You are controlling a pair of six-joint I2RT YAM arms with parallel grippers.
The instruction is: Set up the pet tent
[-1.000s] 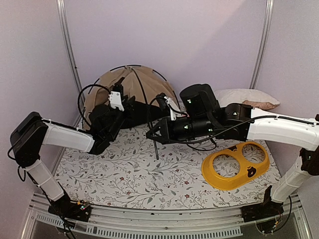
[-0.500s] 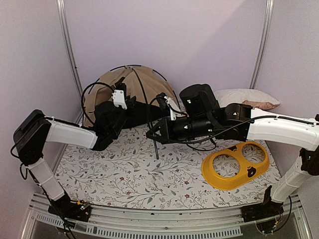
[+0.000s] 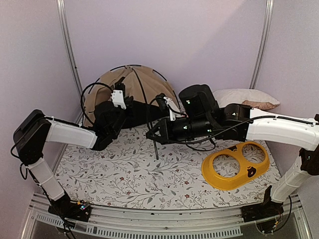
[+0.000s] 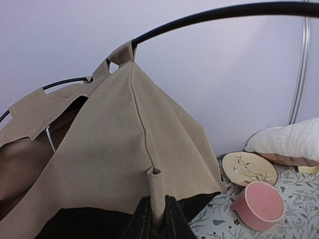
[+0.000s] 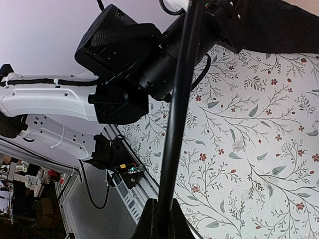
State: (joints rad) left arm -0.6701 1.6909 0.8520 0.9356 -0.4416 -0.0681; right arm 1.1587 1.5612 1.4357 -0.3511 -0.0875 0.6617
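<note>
Closed the left fingers (image 4: 174, 224) on a tan tab (image 4: 155, 194) of the pet tent (image 3: 134, 82), well left of the pillow (image 3: 246, 97). Clamping the black pole (image 5: 179, 99) in shut right fingers (image 5: 177, 226); probably ready for threading.

left arm (image 3: 67, 135): white shells, black joints | right arm (image 3: 281, 130): same, black looped cable | left gripper (image 4: 158, 205): black fingers

The left claw (image 4: 158, 222) has closed onto the pet tent (image 4: 119, 149) fabric

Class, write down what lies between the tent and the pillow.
Left wrist view: a cream dish and a pink bowl sit between tent and pillow.
</note>
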